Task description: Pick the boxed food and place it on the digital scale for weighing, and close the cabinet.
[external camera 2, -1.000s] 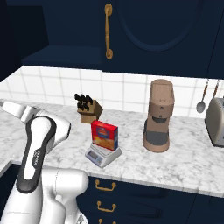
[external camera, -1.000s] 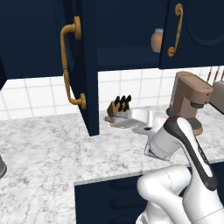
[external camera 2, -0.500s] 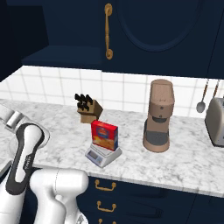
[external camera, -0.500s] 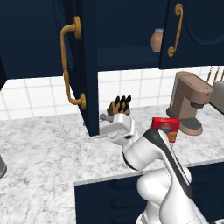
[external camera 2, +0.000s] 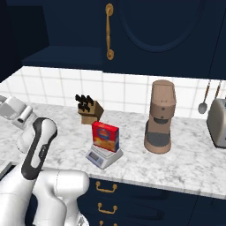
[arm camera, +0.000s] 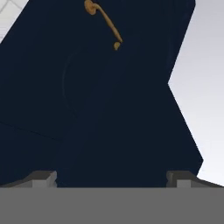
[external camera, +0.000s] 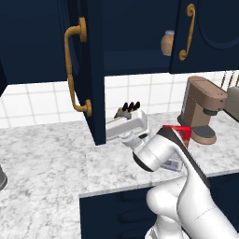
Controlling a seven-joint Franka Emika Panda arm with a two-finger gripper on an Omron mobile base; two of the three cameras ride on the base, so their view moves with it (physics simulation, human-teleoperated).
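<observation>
Boxed food (external camera 2: 105, 136) stands upright on the digital scale (external camera 2: 103, 156), frame centre. Gripper (external camera: 122, 132), jaws apart and empty, sits beside the open cabinet (external camera: 88, 70) door's edge, centre-left. Advice: push the door panel flat and steadily, clear of the brass handle (external camera: 74, 70).

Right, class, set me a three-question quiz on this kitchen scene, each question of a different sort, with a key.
1. True or false: the box stands on the scale.
2. Multiple choice: the cabinet door nearest the gripper is (A) shut, (B) swung open, (C) missing.
3. Fill in: right of the scale on the counter stands a brown ______.

Key: 1 true; 2 B; 3 coffee machine.
</observation>
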